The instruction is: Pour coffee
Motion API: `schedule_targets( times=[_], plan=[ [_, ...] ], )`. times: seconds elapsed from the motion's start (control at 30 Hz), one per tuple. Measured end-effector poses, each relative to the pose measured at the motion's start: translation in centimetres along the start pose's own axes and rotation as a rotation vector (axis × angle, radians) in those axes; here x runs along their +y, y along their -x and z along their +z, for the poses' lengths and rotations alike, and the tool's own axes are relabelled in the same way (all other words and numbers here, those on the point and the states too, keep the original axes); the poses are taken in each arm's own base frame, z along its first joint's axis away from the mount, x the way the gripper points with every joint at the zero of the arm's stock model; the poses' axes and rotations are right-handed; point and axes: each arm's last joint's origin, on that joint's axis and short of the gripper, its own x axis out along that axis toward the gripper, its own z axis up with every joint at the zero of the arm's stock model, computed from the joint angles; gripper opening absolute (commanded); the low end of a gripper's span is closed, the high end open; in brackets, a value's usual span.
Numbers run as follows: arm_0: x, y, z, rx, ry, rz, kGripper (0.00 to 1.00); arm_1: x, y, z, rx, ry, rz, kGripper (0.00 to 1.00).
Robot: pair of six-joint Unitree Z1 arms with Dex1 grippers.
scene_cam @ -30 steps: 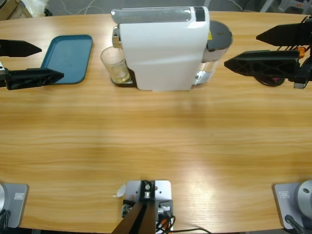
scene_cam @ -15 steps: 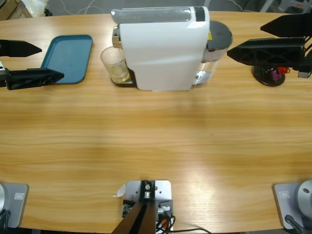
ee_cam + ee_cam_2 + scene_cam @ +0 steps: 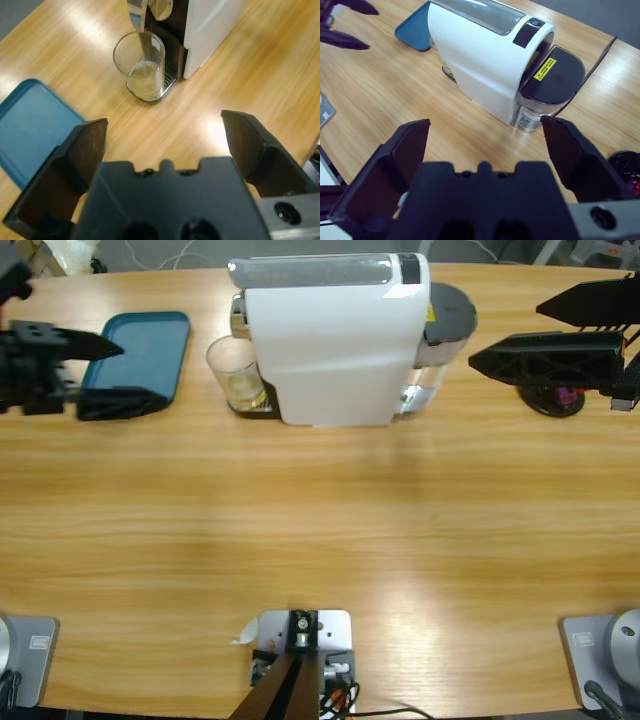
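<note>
Left wrist view: left claw (image 3: pixel 162 145) released, aimed at the glass (image 3: pixel 140 65) holding a shallow layer of coffee (image 3: pixel 143 80) under the spout of the white machine (image 3: pixel 335 335). Best approached level and straight, closing on the glass low on its wall, then drawn clear of the spout before any tilting. Blue tray (image 3: pixel 140 355) just beside the glass on the surface (image 3: pixel 320 520); likely the one thing to skirt. Right claw (image 3: pixel 510 335) released too, near the machine's water tank (image 3: pixel 555 80).
</note>
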Motion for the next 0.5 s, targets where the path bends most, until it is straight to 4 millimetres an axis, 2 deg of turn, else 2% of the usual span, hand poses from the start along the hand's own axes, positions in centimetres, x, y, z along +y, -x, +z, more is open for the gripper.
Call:
schedule_targets(
  times=[0.27,0.5],
  plan=[
    [1.6,-6.0,1.3,0.031,-0.041,-0.005,1.000,-0.5,-0.9,0.1,0.026,-0.017,-0.030,0.979],
    [3.1,-9.0,2.6,0.046,-0.059,-0.012,1.000,-0.8,-2.6,0.1,0.076,-0.024,-0.050,0.977]
  ],
)
